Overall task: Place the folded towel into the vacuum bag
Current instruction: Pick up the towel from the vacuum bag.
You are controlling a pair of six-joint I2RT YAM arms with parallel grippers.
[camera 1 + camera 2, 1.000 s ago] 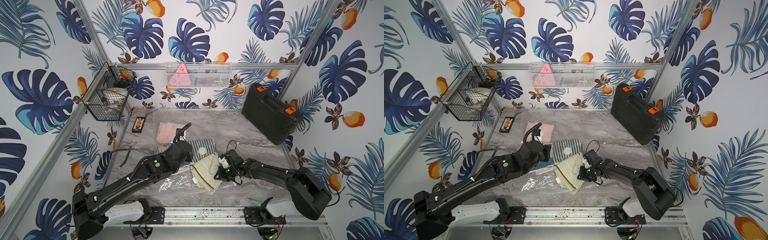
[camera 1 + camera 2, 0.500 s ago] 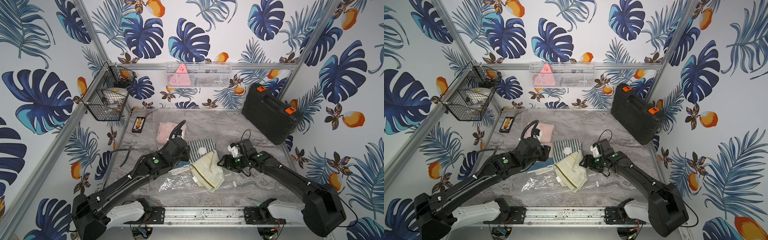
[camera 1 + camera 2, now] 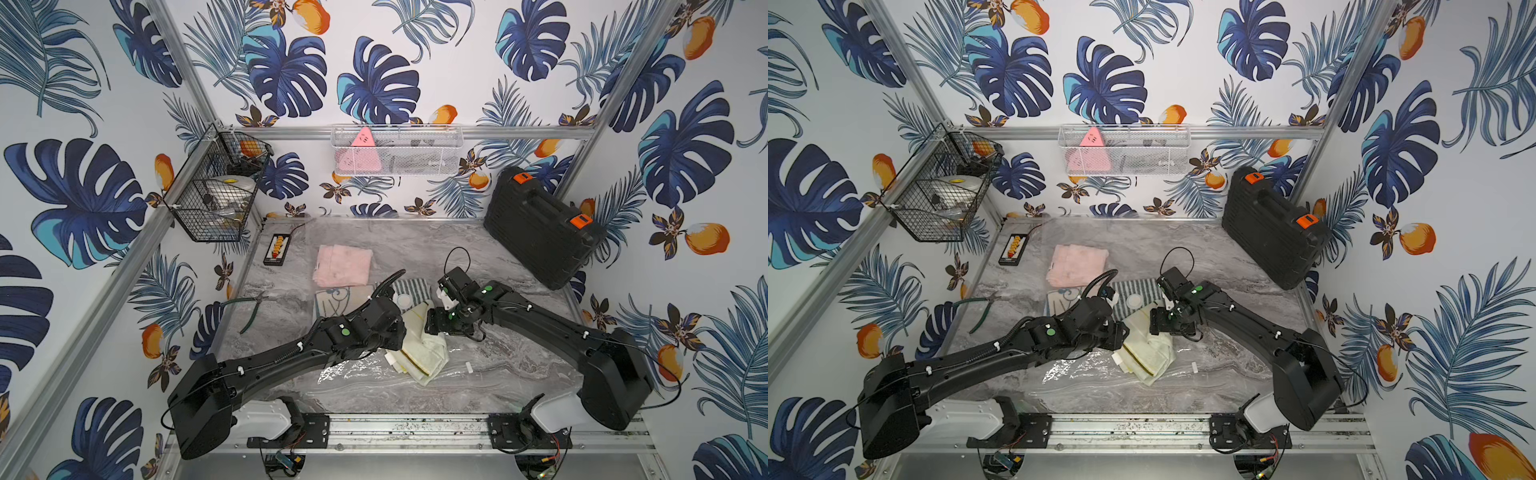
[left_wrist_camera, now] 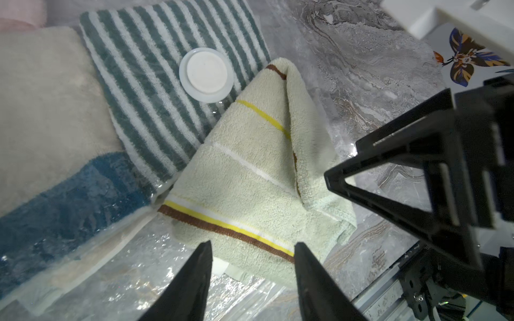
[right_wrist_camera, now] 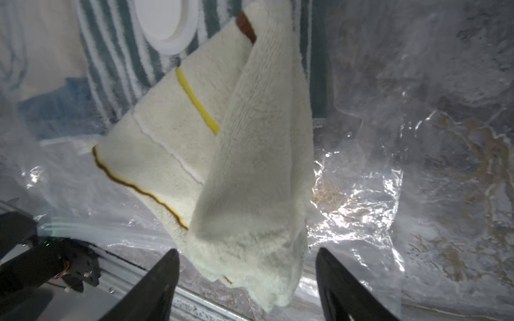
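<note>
Setting: grey marbled tabletop [image 3: 519, 266] inside a booth papered with blue leaves; black hard case [image 3: 536, 226] leans at the far right corner
Bag: large crinkly transparent vacuum bag [image 3: 353, 374] lies flat across the table; its round white valve disc [image 4: 206, 74] sits over a green-and-white striped towel [image 4: 155, 83] already under the plastic; small white slider clip [image 3: 468, 367] lies near the front edge
Towel: pale cream folded towel with brown and yellow stripes [image 3: 419, 345] lies between the two arms, at the bag's front part; whether it is inside the plastic or on top of it, I cannot tell
Axis: its long side runs slantwise from the valve disc toward the front rail
Left gripper [image 4: 251, 251]: jaws spread, empty, poised at the towel's striped hem, straddling it; it looks the nearer one
Right gripper [image 5: 246, 258]: jaws spread wide, holding nothing; the towel's thick folded edge sits just ahead of the tips
Views: the left wrist view shows the hem and the bag's seam beside it; both top views show that hem beside the left gripper, and the whole layout
Next: probably a pinch on the hem to push the towel deeper
</note>
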